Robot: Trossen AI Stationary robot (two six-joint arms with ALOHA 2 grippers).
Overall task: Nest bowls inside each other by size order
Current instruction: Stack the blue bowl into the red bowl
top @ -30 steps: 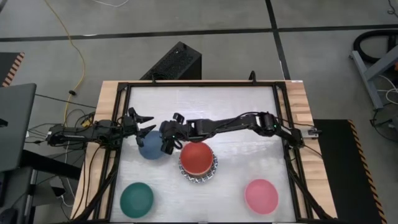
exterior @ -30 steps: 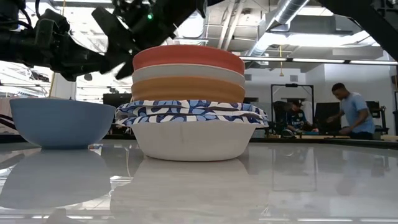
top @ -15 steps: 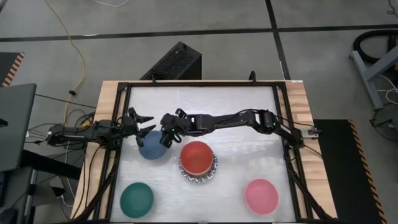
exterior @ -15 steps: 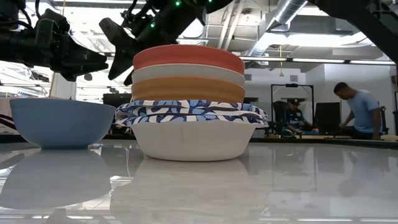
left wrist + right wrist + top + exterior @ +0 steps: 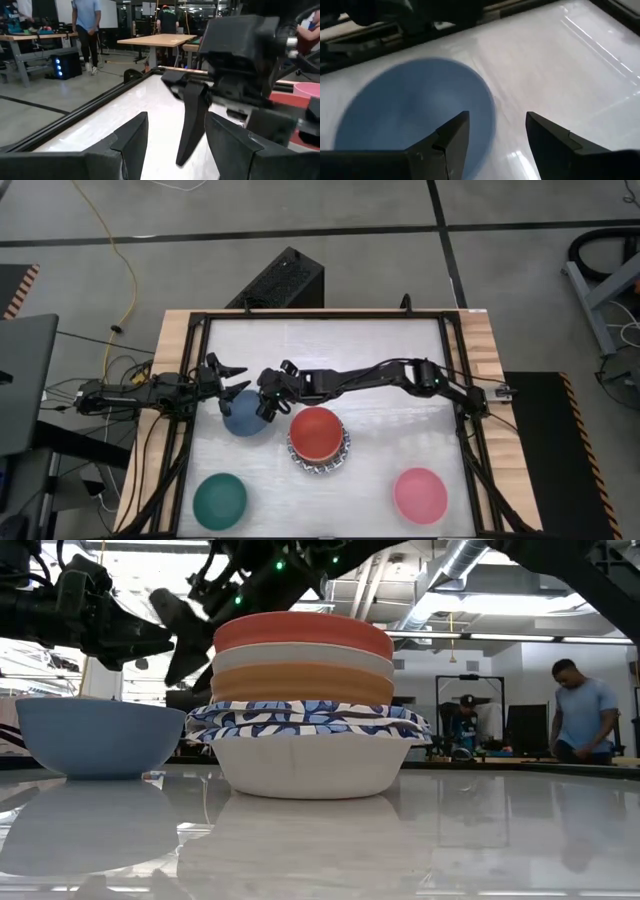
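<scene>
A slate-blue bowl (image 5: 243, 418) stands alone on the table left of centre. It also shows in the low view (image 5: 95, 745). A stack (image 5: 305, 705) at the centre has a white bowl at the bottom, then blue-and-white patterned bowls, then orange, cream and red (image 5: 318, 432) on top. A dark green bowl (image 5: 220, 498) and a pink bowl (image 5: 420, 493) stand near the front edge. My right gripper (image 5: 495, 145) is open over the slate-blue bowl's rim (image 5: 487, 112), with one finger above the inside and one outside. My left gripper (image 5: 232, 376) is open just past the bowl's far-left side.
My two grippers are close together over the slate-blue bowl, and the right one (image 5: 200, 115) fills the left wrist view. A black frame (image 5: 320, 313) borders the table. People stand at benches in the room behind (image 5: 580, 710).
My right gripper has shifted slightly over the slate-blue bowl, and has come down a little. It has stayed open. The bowls have not moved.
</scene>
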